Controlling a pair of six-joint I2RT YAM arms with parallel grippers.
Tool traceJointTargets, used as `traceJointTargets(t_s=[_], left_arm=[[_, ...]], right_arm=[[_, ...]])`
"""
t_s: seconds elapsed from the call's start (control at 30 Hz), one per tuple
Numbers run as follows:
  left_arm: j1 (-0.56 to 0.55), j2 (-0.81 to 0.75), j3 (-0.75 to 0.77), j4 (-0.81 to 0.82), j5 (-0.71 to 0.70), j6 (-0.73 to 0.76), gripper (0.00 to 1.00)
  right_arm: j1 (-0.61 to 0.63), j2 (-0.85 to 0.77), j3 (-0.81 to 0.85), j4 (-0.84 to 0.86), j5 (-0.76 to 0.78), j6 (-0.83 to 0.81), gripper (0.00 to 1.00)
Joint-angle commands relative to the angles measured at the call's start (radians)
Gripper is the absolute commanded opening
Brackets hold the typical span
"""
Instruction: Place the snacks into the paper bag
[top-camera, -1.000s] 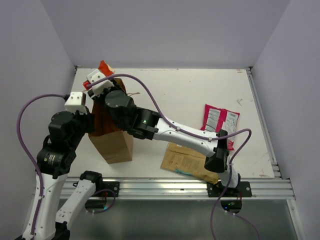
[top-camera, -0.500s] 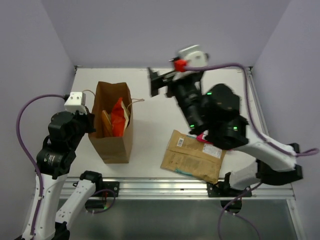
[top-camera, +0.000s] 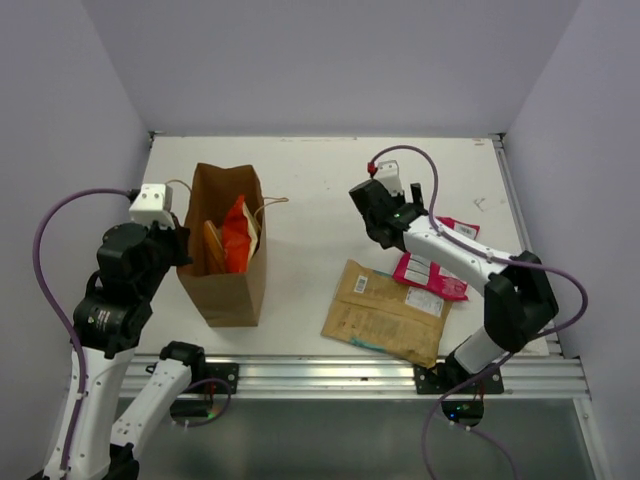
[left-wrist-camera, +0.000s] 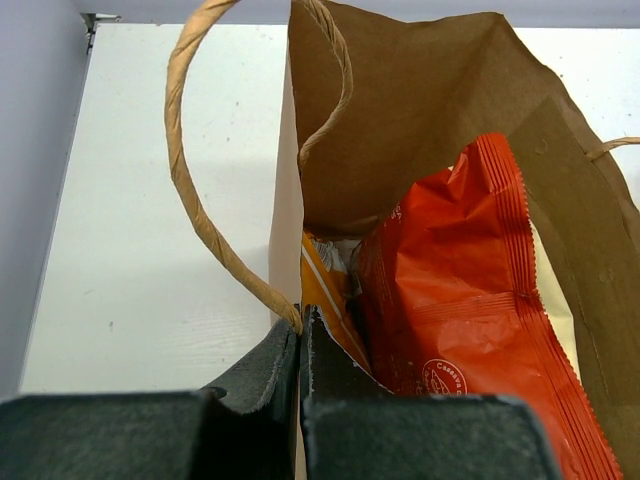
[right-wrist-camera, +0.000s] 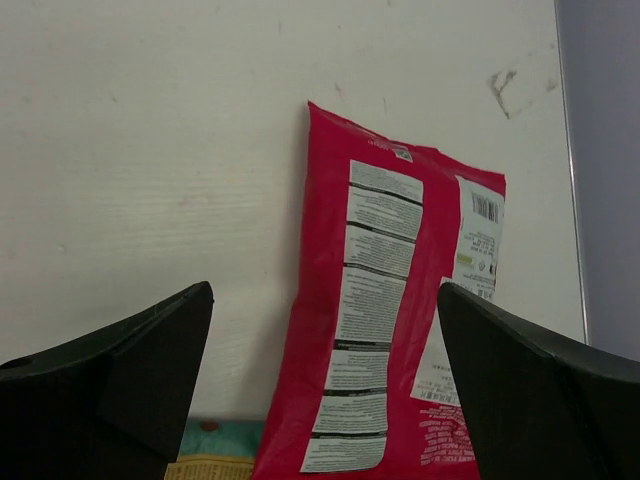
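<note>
White table (top-camera: 330, 180): left gripper (left-wrist-camera: 301, 325) pinches the bag (top-camera: 232, 285) rim to steady its mouth; right gripper (right-wrist-camera: 325, 295) hangs spread above the magenta packet (top-camera: 435, 278), seemingly to grab it.

The paper bag (top-camera: 228, 250) stands on the left side of the table (top-camera: 330, 170). The taller packet (top-camera: 236, 235) and the shorter packet (top-camera: 212, 245) stand side by side inside it, and the left gripper (left-wrist-camera: 301, 325) is at its near left rim. Right of the bag, near the front edge, the big flat packet (top-camera: 385, 312) lies on the table, with the packet with panels (top-camera: 432, 272) lying just behind its right end. The right gripper (right-wrist-camera: 325, 290) hangs over the table between the bag and the packet with panels.
</note>
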Motion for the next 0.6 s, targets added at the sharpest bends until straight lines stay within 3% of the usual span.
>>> traceJointTargets(t_s=[0.0, 0.43, 0.53, 0.57], left_arm=[[-0.006, -0.015, 0.016, 0.037, -0.005, 0.017, 0.00], [-0.014, -0.021, 0.011, 0.045, -0.010, 0.020, 0.00], [-0.015, -0.030, 0.008, 0.042, -0.016, 0.020, 0.00], [-0.015, -0.032, 0.007, 0.043, -0.017, 0.018, 0.00]], right_arm=[[-0.049, 0.004, 0.018, -0.043, -0.003, 0.164, 0.99], [-0.223, 0.122, -0.137, -0.018, -0.219, 0.216, 0.97], [-0.235, 0.130, -0.158, 0.000, -0.236, 0.221, 0.85], [-0.237, 0.130, -0.160, 0.005, -0.240, 0.219, 0.71]])
